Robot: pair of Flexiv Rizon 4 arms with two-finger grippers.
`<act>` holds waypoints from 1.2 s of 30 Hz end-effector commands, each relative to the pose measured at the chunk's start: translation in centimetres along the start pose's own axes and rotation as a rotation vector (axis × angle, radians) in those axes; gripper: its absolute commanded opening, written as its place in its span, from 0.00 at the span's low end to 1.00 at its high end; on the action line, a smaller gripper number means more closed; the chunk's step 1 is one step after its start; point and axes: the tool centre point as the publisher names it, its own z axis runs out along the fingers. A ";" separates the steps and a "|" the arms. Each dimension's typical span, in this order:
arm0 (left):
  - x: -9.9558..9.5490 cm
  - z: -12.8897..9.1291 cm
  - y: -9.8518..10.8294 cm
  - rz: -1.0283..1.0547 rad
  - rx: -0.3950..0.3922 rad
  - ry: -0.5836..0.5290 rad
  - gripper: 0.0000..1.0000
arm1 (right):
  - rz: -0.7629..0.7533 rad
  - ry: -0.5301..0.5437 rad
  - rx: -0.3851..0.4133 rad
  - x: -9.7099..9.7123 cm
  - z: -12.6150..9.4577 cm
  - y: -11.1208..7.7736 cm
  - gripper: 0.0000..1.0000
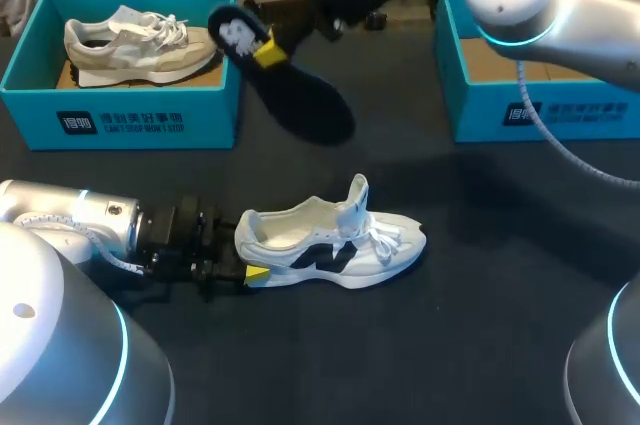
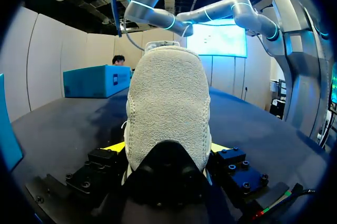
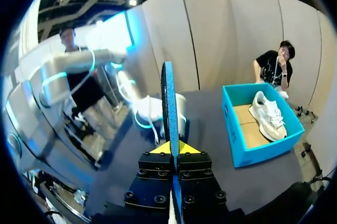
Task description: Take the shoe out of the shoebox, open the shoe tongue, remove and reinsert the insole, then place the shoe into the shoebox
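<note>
A white shoe (image 1: 335, 240) with a black logo lies on its sole mid-table, tongue raised. My left gripper (image 1: 250, 257) is at its heel. In the left wrist view the heel (image 2: 166, 103) fills the gap between the fingers, and both yellow tips press its sides, so my left gripper (image 2: 167, 148) is shut on the shoe. The black insole (image 1: 295, 90) hangs in the air above the table behind the shoe, held near its heel end by my right gripper (image 1: 266, 51). The right wrist view shows the insole (image 3: 168, 103) edge-on, clamped in my right gripper (image 3: 172, 148).
A teal shoebox (image 1: 130, 110) at the back left holds a second, beige and white shoe (image 1: 140, 45). Another teal shoebox (image 1: 480, 105) stands at the back right with a brown floor showing. The dark tabletop (image 1: 400, 345) stretches in front of the shoe.
</note>
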 end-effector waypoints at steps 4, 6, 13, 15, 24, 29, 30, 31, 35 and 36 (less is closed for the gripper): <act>0.0 0.0 0.2 0.000 0.000 -0.004 0.00 | 0.049 0.013 -0.170 1.6 -3.2 2.5 0.00; 0.0 0.0 0.2 0.000 0.000 -0.004 0.00 | 0.063 0.018 -0.202 2.0 -3.6 3.4 0.00; 0.0 0.0 0.2 0.000 0.000 -0.004 0.00 | 0.109 0.040 -0.277 4.3 -6.0 6.0 0.00; 0.0 0.0 0.2 0.000 0.000 -0.004 0.00 | 0.138 0.046 -0.280 5.2 -6.7 6.4 0.00; 0.0 0.0 0.2 0.000 0.000 -0.004 0.00 | 0.219 0.021 -0.290 8.7 -8.4 7.8 0.00; 0.0 0.0 0.2 0.000 0.000 -0.004 0.00 | 0.233 -0.029 -0.308 10.3 -9.0 8.1 0.00; 0.0 0.0 0.2 0.000 0.000 -0.004 0.00 | 0.233 -0.045 -0.311 10.9 -9.1 8.2 0.00; 0.0 0.0 0.2 0.000 0.000 -0.004 0.00 | 0.236 -0.062 -0.296 11.1 -9.2 8.2 0.00; 0.0 0.0 0.2 0.000 0.000 -0.004 0.00 | 0.208 -0.081 -0.301 11.2 -9.3 8.3 0.00; 0.0 0.0 0.2 0.000 0.000 -0.004 0.00 | 0.208 -0.081 -0.301 11.2 -9.3 8.3 0.00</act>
